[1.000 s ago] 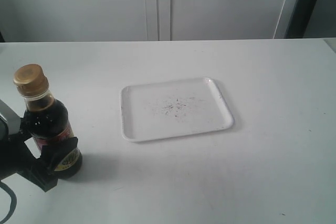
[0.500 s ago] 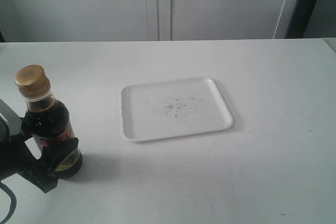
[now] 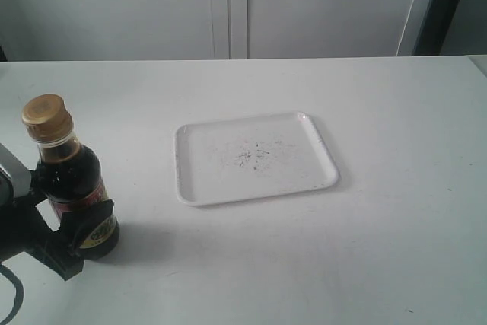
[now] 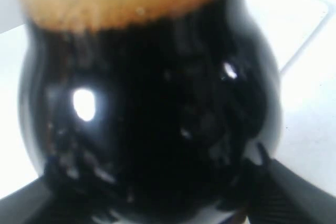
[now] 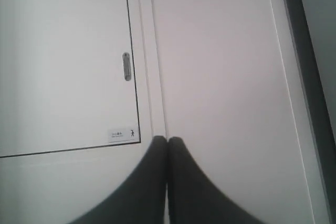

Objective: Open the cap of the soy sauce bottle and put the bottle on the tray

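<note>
The soy sauce bottle [image 3: 70, 180] stands upright near the table's left edge, its golden-brown cap [image 3: 46, 116] closed on the narrow neck. My left gripper [image 3: 53, 222] is shut on the lower body of the bottle, one black finger across the label. Up close in the left wrist view the dark bottle [image 4: 152, 108] fills the picture between the black fingers [image 4: 286, 192]. The white tray [image 3: 254, 157], speckled at its centre, lies flat in the middle of the table with nothing on it. My right gripper [image 5: 167, 142] is shut and holds nothing, pointed at a white cabinet; it is outside the exterior view.
White cabinet doors [image 3: 228, 5] stand behind the table's far edge. A dark vertical strip [image 3: 441, 5] rises at the back right. The bottle stands less than half a tray's width to the left of the tray.
The bottle and my left gripper shifted very slightly to the right early on, then held still. The tray has not moved.
</note>
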Motion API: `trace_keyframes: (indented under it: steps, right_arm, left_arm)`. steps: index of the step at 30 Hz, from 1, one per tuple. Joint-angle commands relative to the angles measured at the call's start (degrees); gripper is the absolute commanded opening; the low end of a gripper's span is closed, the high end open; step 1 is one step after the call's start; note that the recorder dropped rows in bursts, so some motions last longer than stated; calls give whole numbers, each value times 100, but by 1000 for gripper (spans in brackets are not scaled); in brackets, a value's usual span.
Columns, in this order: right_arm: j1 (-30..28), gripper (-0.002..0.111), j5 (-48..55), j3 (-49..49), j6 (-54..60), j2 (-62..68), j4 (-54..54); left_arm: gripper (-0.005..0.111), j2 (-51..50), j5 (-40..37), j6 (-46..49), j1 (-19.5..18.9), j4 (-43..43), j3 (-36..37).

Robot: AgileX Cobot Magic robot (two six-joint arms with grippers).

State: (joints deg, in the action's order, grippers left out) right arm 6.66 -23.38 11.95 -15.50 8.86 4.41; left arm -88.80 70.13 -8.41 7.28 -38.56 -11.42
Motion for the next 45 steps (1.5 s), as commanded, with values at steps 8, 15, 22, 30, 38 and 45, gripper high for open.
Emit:
trace_keyframes:
  steps: [8,15,22,30,38,45]
  right_arm:
    - [14,0,-1389,1265,-2336,2691,3017]
    - [196,0,-2198,1437,-2564,4028,3394]
    - [1208,0,-2014,1437,-1396,4599,2580]
    - [2093,0,-1443,1779,-146,5265,1724]
    - [2983,0,-1498,1885,2249,5947,-78]
    - [3423,0,-2441,1885,2876,6706,-371]
  left_arm:
    - [0,34,-17,54,18,-65,51]
    - [0,34,-17,54,18,-65,51]
    - [0,34,-17,54,18,-65,51]
    - [0,34,-17,54,18,-65,51]
    - [0,34,-17,54,18,-65,51]
    - [0,34,-17,54,18,-65,51]
